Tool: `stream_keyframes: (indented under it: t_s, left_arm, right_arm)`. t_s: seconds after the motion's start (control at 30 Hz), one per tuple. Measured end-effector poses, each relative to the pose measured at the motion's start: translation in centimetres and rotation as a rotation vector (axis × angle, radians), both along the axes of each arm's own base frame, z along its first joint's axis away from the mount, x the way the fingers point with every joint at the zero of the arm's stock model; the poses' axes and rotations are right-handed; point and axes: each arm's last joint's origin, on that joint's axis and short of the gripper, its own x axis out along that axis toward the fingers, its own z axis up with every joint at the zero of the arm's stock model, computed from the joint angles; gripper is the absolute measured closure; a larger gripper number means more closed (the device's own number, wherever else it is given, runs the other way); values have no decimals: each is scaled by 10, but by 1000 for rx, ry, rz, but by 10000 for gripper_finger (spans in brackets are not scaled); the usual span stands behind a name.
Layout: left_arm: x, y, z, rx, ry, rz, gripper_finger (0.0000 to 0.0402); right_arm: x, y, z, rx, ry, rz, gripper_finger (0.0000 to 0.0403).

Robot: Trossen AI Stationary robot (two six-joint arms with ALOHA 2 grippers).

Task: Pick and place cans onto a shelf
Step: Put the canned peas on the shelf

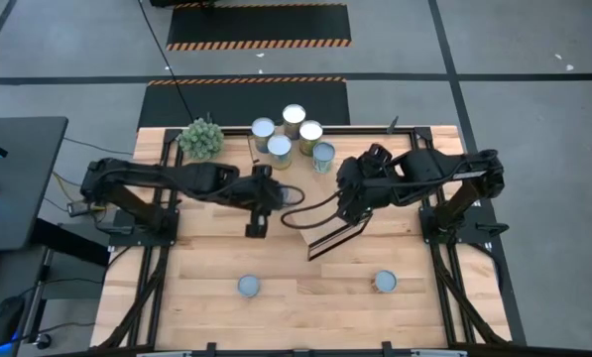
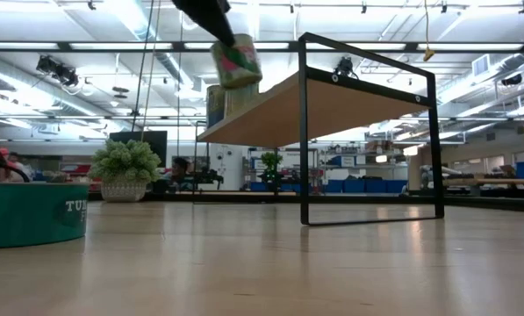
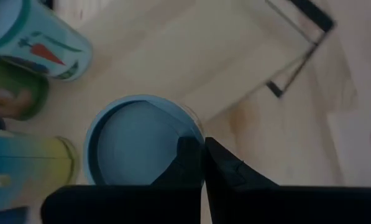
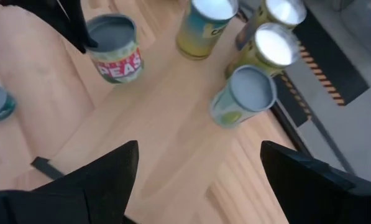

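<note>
My left gripper (image 3: 202,163) is shut on a can with a pink and green label (image 2: 236,60), which also shows in the right wrist view (image 4: 114,50) and from above in the left wrist view (image 3: 135,143). The can is in the air, higher than the shelf top. The shelf (image 2: 332,101), a light-wood plank in a dark frame, stands mid-table (image 1: 320,226). My right gripper (image 4: 197,180) is open and empty above the table beside the shelf (image 1: 353,198). Several cans stand on their bases on the shelf top, at its far end (image 1: 279,149). Two more stand near the table's front (image 1: 249,287) (image 1: 385,283). My left gripper pinches the can's top rim (image 3: 194,127) between its two fingers, one over the recessed top and one outside the wall. The fingers come from above, slanting down (image 2: 211,17). The can hangs tilted below them, lifted clear of the table and the shelf.
A green spiky plant ball (image 1: 201,137) sits at the far left of the table, beside the standing cans. A teal can (image 2: 25,215) stands close to the low camera. Bare tabletop lies between the shelf and the two front cans.
</note>
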Motion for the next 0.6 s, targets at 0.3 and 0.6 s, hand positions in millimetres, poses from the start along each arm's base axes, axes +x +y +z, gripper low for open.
stream_keyframes:
  t_s: [0.3,0.6]
  left_arm:
    - [29,29,-1,-26,19,49,397]
    - [51,48,-15,5,72,54,397]
  right_arm:
    - [-4,-17,6,-75,19,6,57]
    - [-9,-34,12,-95,24,-11,57]
